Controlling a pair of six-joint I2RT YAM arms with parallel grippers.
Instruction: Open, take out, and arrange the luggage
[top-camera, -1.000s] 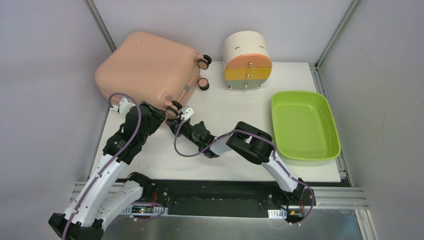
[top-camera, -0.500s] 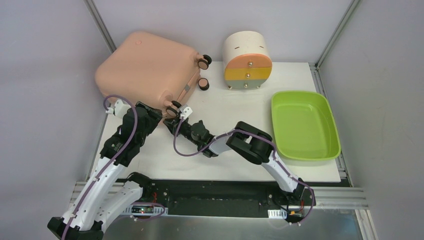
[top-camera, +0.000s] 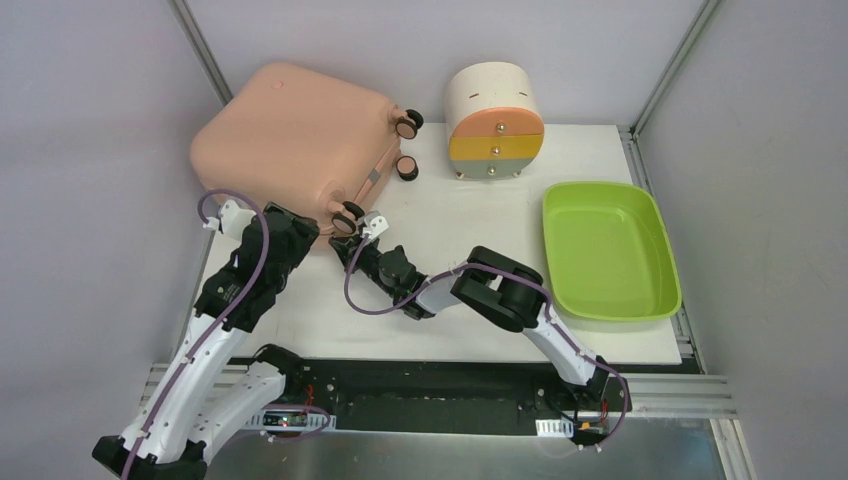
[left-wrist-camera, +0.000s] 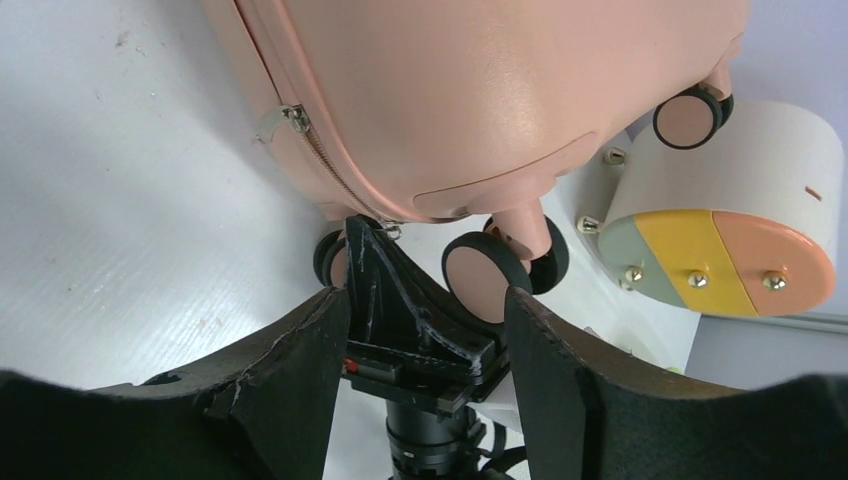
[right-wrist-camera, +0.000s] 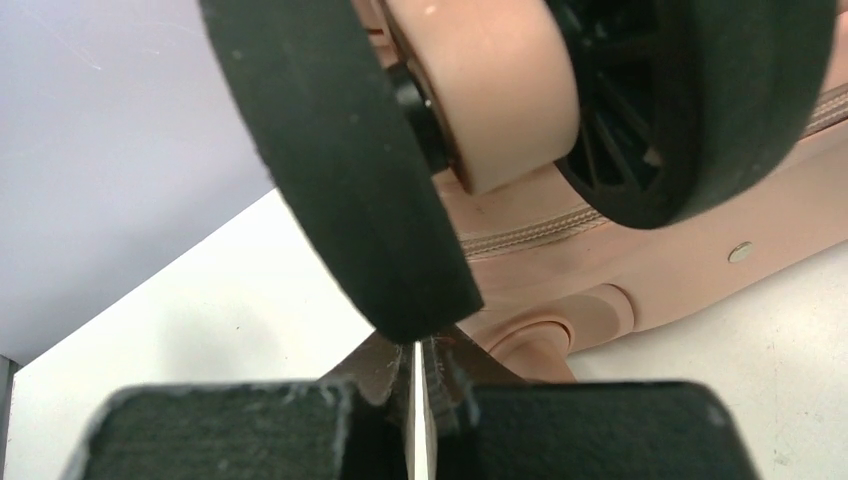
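The peach-pink hard-shell suitcase lies closed at the top view's upper left. The right gripper is clenched at its zipper seam beneath a wheel; whether it pinches the pull is unclear. The left gripper hovers released. Drag steadily along the seam's curve

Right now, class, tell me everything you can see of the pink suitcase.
The luggage is a peach-pink hard shell with rounded corners, glossy like plastic, closed, its zip shut. It lies on its broad side at the table's far left corner, with pink-and-black wheels on its right end. The right gripper sits shut by its near wheel.
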